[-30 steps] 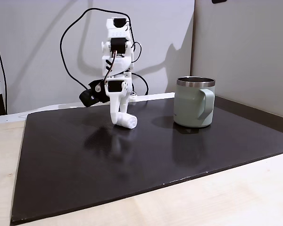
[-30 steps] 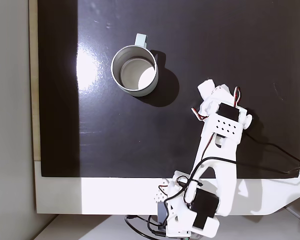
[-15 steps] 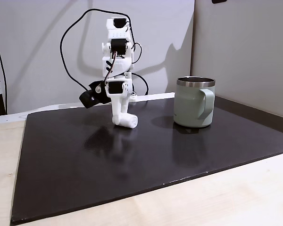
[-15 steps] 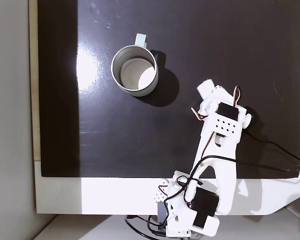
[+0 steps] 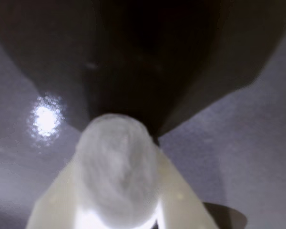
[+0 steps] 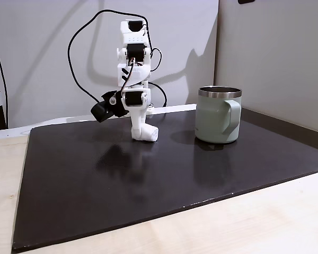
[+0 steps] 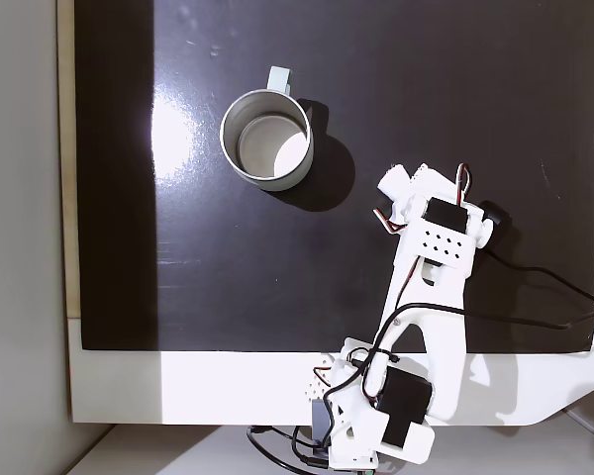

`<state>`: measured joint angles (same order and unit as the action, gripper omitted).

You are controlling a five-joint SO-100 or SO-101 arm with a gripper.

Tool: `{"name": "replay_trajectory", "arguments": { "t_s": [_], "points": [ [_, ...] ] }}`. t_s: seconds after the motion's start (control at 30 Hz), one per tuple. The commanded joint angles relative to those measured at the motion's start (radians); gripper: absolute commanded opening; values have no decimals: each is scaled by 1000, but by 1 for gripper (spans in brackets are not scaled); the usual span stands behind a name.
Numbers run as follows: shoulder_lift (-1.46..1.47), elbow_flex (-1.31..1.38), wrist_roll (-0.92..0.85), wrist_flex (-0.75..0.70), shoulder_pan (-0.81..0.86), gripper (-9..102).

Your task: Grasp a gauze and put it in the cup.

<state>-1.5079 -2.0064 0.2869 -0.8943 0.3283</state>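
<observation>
A glossy black mat [image 6: 148, 180] covers the light wood counter [image 6: 254, 222], with pale walls behind. The end effector [image 6: 146, 133] grips the gauze [image 6: 149, 134] just above the mat, now nearer the cup [image 6: 218, 121] than before.

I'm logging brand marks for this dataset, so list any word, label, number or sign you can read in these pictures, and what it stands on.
None: no readable text in any view.
The cup has plain green sides, no logo showing.
The gauze is plain white and blurred in the wrist view.
The gripper and the white arm carry no legible marking, just a pattern of small holes.
The dark mat is blank.
</observation>
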Motion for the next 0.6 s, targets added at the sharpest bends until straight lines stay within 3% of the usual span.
{"name": "replay_trajectory", "arguments": {
  "t_s": [0.0,0.57],
  "points": [
    [-78,14,-3,-26,-14,1],
    [-520,385,40,-549,-127,1]
  ]
}}
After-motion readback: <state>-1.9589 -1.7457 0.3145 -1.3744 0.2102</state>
